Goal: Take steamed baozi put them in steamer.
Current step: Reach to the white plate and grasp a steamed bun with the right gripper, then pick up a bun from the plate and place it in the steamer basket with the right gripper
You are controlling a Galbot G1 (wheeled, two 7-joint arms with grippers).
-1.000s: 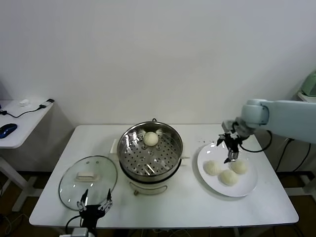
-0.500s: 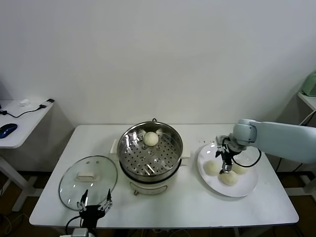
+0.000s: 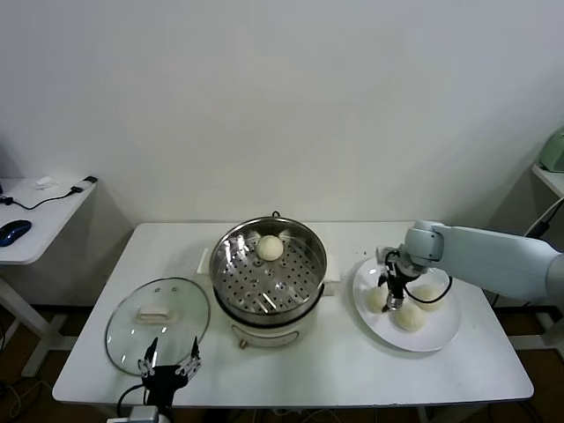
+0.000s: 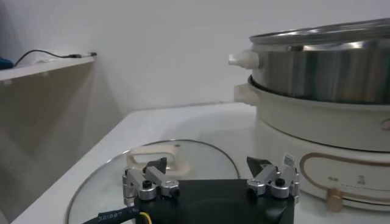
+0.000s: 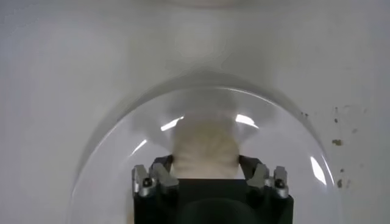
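Observation:
The steamer [image 3: 269, 275] stands mid-table with one steamed baozi [image 3: 270, 248] on its perforated tray. Three more baozi lie on the white plate [image 3: 445, 328] to its right. My right gripper [image 3: 389, 296] is down on the plate at the baozi [image 3: 377, 300] nearest the steamer. In the right wrist view that baozi [image 5: 205, 141] fills the gap of the right gripper [image 5: 205, 162], and both fingers stand at its sides; it rests on the plate [image 5: 277, 146]. My left gripper [image 3: 168, 365] hangs open at the table's front edge, beside the steamer [image 4: 323, 79].
A round glass lid [image 3: 157, 314] with a white handle lies flat left of the steamer, just beyond my left gripper [image 4: 210, 175]. A side table with a mouse and cables stands at the far left. The plate sits near the table's right end.
My right gripper has moved from the plate's back side toward the steamer, dropped onto the nearest baozi and started to close its fingers on it. The left arm has not moved.

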